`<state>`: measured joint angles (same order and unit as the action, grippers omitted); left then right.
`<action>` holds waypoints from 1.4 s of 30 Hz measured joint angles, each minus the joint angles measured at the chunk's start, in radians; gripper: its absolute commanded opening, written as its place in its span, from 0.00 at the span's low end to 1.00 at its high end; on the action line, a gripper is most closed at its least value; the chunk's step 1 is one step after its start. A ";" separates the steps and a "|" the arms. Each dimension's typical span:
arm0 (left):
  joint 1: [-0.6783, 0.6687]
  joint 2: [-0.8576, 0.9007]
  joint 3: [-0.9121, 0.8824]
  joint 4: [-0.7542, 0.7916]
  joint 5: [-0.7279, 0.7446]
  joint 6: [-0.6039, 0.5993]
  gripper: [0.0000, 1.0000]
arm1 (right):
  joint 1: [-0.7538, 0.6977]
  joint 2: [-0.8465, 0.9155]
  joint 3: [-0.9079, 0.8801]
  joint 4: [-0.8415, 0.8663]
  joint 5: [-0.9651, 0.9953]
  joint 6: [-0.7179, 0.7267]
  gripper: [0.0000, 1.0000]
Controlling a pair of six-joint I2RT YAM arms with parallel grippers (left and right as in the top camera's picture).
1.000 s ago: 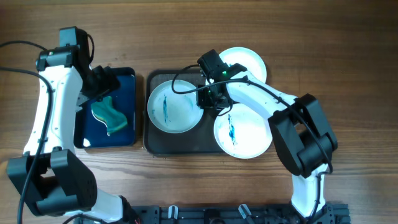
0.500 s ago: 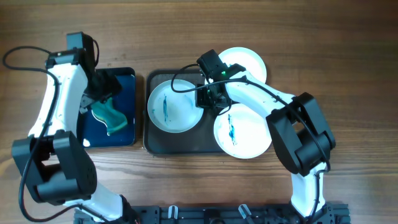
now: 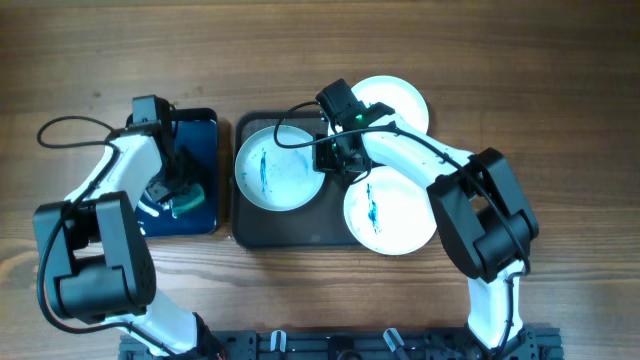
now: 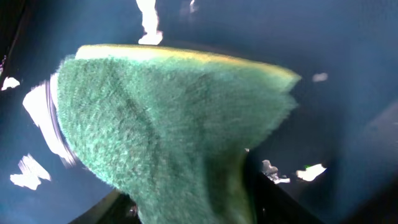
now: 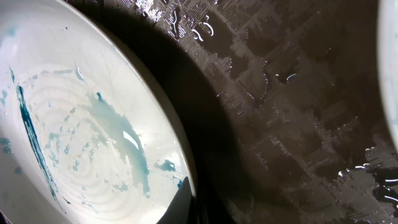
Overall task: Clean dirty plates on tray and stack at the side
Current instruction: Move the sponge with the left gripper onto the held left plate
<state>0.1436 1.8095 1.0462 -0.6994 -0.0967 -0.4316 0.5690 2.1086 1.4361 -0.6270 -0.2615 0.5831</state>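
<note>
A white plate (image 3: 277, 172) smeared with blue sits on the left of the dark tray (image 3: 290, 230). My right gripper (image 3: 328, 160) is shut on its right rim; the wrist view shows a finger over the plate's edge (image 5: 93, 118). A second blue-stained plate (image 3: 392, 215) lies at the tray's right front. A clean white plate (image 3: 400, 100) sits behind the tray. My left gripper (image 3: 180, 200) is closing on the green sponge (image 4: 168, 118) inside the blue basin (image 3: 205, 130).
The blue basin (image 4: 348, 74) holds wet patches and stands left of the tray. The tray floor (image 5: 298, 106) is wet. Bare wooden table (image 3: 540, 120) lies to the right and behind.
My left arm has swung down into the basin and is closing on the sponge, which has shifted towards the basin's front. The right gripper and its plate have stayed put.
</note>
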 measured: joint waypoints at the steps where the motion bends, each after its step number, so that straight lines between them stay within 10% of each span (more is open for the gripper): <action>1: 0.001 -0.001 -0.008 0.013 -0.003 0.001 0.04 | 0.000 0.000 0.000 0.000 0.000 0.000 0.04; 22: -0.016 -0.294 0.182 -0.262 0.130 0.151 0.04 | 0.000 0.001 0.000 0.027 -0.007 0.000 0.04; 42: -0.388 0.090 0.148 0.043 0.154 0.092 0.04 | -0.002 0.001 0.000 0.024 -0.016 -0.001 0.04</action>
<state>-0.2447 1.8996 1.1938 -0.6563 0.0570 -0.3401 0.5667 2.1098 1.4361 -0.6033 -0.2771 0.5819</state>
